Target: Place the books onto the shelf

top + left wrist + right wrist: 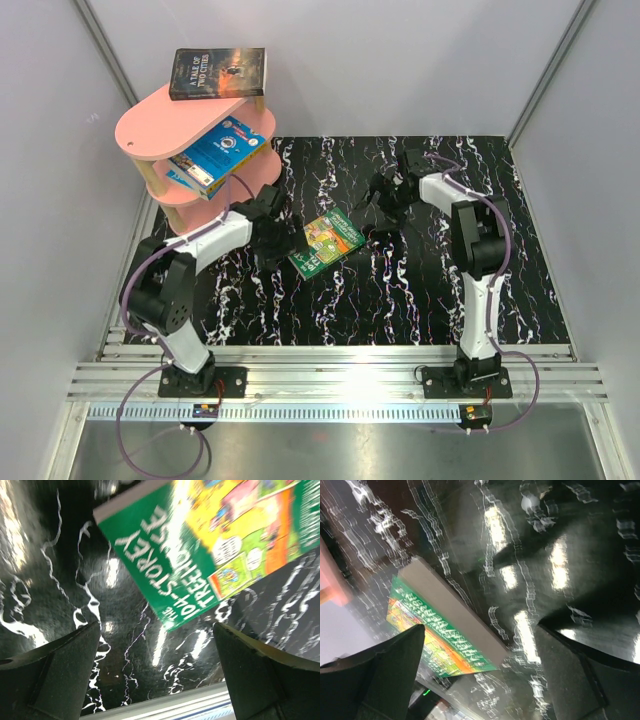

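Lying flat on the black table (420,290), the green book (327,243) was the only book not on the shelf (150,128). It sat about in the middle, between the two arms. The left gripper (283,243) was just beside the book's left side, with its two fingers spread wide and nothing in them. The right gripper (378,200) was near the book's far right corner, also wide open and holding nothing.

The book looked fairly thick but light, so it should be easy to lift. Its cover was shiny, so it might slip. It might also bend a little if held by one corner. Since it lay flat, a finger could not easily get under it. The best place to grab was probably the thick side where the white pages showed, or the spine.

There was lots of open table all around the book. The shelf stood in the far left corner, close to the grey wall. A dark book (218,73) lay on the top board, with bare pink room beside it. A blue book (220,148) poked out from the middle board, so an arm could bump it. The wooden posts could get in the way too.
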Controlling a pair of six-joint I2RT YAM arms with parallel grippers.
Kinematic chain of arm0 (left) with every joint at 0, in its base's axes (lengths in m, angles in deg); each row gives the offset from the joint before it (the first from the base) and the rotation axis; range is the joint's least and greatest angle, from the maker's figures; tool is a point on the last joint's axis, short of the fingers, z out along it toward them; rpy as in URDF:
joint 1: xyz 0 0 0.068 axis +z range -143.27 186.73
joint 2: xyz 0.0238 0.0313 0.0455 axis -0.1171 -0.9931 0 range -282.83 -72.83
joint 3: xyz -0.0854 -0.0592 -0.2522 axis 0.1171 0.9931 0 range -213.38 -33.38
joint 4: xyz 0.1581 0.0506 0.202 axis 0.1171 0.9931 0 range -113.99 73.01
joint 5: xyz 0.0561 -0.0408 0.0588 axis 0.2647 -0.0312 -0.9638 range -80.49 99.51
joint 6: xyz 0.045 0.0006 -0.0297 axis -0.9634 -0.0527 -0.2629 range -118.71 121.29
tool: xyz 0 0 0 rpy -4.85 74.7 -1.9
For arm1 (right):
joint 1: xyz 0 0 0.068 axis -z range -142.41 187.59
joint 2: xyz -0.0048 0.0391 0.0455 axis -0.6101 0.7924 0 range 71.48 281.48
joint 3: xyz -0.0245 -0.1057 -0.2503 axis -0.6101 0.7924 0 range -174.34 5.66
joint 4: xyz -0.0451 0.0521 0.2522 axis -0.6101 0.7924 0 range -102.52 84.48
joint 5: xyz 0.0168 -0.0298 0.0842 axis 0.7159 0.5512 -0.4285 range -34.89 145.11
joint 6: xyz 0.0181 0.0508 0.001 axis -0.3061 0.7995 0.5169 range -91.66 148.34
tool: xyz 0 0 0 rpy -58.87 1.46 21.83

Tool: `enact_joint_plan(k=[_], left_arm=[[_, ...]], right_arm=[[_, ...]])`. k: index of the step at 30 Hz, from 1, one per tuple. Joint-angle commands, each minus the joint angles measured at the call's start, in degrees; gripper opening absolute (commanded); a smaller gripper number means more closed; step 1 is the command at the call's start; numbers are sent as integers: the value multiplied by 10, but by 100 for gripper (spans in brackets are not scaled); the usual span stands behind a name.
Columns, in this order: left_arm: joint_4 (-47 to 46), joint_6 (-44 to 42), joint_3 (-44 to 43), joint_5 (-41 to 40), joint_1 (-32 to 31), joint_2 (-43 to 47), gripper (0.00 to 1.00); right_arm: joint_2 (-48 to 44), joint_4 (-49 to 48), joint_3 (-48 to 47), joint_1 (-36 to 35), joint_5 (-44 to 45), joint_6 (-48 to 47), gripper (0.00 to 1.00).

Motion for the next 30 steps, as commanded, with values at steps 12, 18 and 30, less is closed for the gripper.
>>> enact_joint_plan(k=[12,18,30], left_arm=[[-156,98,74,-33,-19,-91,99],[-192,119,65,-22,-20,-99,99],[-155,116,40,-55,-34,56,88]], right_arm=[[45,-126,76,-51,-116,27,100],[20,-129,140,-115,-123,23,100],[-24,-143,214,-140,-126,28,100]])
